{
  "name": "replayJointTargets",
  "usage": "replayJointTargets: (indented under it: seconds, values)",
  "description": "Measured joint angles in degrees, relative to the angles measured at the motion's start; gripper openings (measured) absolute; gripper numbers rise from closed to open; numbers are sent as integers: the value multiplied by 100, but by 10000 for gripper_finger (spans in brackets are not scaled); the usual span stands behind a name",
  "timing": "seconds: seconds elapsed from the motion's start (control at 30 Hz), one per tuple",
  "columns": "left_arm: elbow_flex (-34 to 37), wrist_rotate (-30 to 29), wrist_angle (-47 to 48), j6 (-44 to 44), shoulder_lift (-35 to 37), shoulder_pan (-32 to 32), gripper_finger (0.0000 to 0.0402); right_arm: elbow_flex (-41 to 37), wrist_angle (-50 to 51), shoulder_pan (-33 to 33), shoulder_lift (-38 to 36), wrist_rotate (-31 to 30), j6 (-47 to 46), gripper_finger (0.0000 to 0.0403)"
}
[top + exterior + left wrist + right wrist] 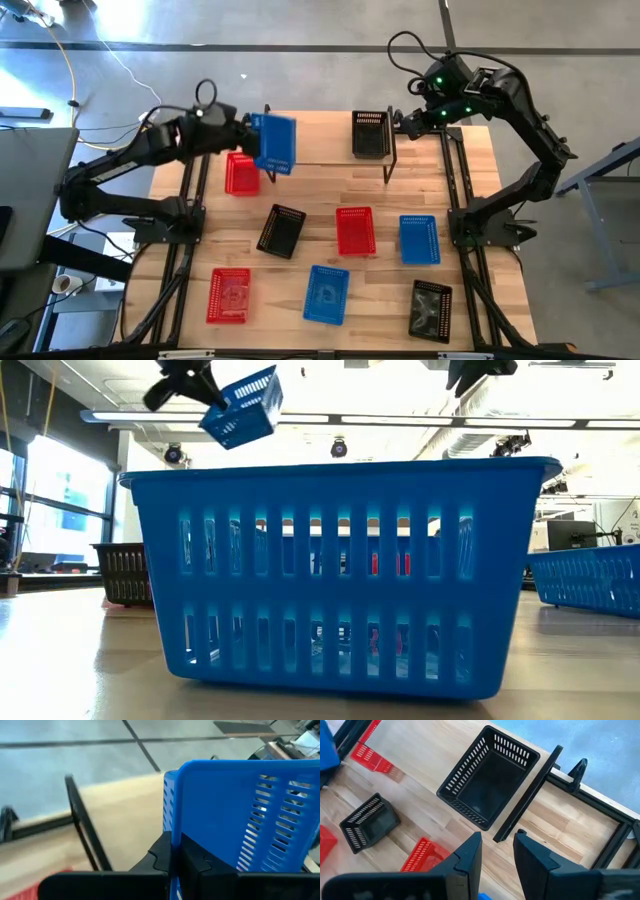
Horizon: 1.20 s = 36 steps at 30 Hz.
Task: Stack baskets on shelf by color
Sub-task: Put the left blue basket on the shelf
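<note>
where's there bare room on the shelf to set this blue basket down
The shelf is bare from the held blue basket in the left end effector across to the black basket at its right end. Below it, the tabletop's middle is crowded with baskets.

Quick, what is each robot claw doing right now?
Left gripper: shut on the blue basket, held up over the shelf.
Right gripper: open, holding nothing, near the black basket.
</note>
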<state>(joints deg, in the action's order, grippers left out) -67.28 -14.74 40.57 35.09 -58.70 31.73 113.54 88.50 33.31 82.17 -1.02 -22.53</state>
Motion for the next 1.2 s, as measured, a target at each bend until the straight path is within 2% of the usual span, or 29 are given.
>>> replayJointTargets:
  seconds: [0.13,0.3,0.57,0.8,1.2]
  values:
    - [-375,29,-54,-270,-426,483,1,0,-1,0,0,-27,-109,98]
    - [-711,375,-40,-369,-935,1152,1,0,-1,1,0,-31,-147,98]
    - [-1070,1553,299,-4,-1776,1956,1,0,-1,1,0,-31,-147,98]
    - [-1422,1689,774,167,-2233,2123,1,0,-1,1,0,-31,-146,98]
    - [-1452,1620,1283,523,-2500,2021,1,0,1,-1,0,-210,-54,98]
